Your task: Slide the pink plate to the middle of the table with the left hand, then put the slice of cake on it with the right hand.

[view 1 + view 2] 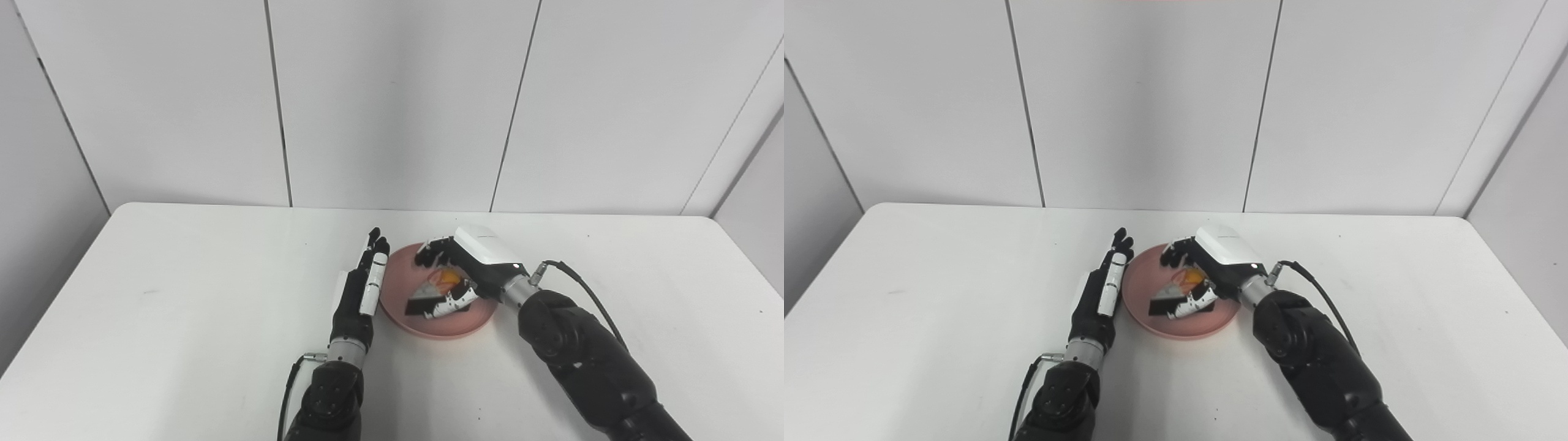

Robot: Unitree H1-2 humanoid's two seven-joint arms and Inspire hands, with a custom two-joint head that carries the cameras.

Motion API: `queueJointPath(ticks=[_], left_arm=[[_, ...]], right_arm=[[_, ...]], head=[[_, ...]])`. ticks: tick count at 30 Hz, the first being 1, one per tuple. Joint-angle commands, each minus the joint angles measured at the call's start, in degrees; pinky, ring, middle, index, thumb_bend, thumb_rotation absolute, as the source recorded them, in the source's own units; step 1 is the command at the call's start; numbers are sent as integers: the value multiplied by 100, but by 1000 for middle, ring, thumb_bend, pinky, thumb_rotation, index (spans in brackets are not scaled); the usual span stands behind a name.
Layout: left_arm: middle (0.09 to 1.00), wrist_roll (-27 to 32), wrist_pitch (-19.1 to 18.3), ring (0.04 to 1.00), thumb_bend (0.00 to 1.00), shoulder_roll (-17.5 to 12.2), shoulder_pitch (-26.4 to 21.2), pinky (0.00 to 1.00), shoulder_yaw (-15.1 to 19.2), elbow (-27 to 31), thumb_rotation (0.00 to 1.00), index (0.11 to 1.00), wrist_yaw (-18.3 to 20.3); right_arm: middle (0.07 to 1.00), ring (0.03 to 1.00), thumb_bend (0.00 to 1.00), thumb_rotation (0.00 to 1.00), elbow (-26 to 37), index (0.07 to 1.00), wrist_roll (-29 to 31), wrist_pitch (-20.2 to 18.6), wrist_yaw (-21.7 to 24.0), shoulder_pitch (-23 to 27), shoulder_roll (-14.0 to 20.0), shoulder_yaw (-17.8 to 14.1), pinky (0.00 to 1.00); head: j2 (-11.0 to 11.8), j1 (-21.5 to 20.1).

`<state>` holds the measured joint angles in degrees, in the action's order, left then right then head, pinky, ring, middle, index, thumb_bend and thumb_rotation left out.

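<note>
Pink plate sits near the middle of the white table, so the slide looks done. Just left of the plate, the left hand stands on edge, fingers straight and empty, seemingly bracing the rim. Over the plate, the right hand curls around the slice of cake, which appears to rest on the plate; whether the grip has loosened is unclear.

White table under pink plate.
</note>
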<state>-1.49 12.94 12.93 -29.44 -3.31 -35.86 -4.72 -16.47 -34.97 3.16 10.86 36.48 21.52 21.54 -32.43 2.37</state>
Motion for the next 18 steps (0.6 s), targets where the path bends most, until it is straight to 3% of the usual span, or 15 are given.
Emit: queueJointPath(ticks=[1, 4, 7, 15, 18], left_arm=[[988, 18, 67, 992, 548, 6, 151, 999, -14, -197, 1000, 973, 41], [991, 103, 79, 998, 548, 9, 145, 1000, 20, -195, 1000, 974, 114], [988, 109, 92, 996, 546, -6, 132, 995, 22, -223, 1000, 977, 118], [969, 112, 29, 976, 546, 29, 162, 983, 83, -153, 1000, 962, 12], [966, 117, 85, 973, 537, 13, 172, 983, 97, -164, 1000, 961, 12]], right_arm=[[986, 987, 781, 402, 334, 877, 234, 320, 13, 115, 135, -197, 962], [999, 999, 790, 444, 630, 848, 524, 301, 122, -68, 193, -370, 970], [1000, 1000, 792, 442, 819, 898, 643, 296, 138, -275, 241, -539, 956], [1000, 1000, 816, 522, 477, 943, 1080, 897, -740, -804, -90, -1205, 851], [1000, 1000, 768, 584, 224, 994, 1432, 1181, -1000, -909, -323, -1459, 918]], head=[[-10, -8], [-6, -9], [-17, -15], [-26, -12], [-4, -18]])
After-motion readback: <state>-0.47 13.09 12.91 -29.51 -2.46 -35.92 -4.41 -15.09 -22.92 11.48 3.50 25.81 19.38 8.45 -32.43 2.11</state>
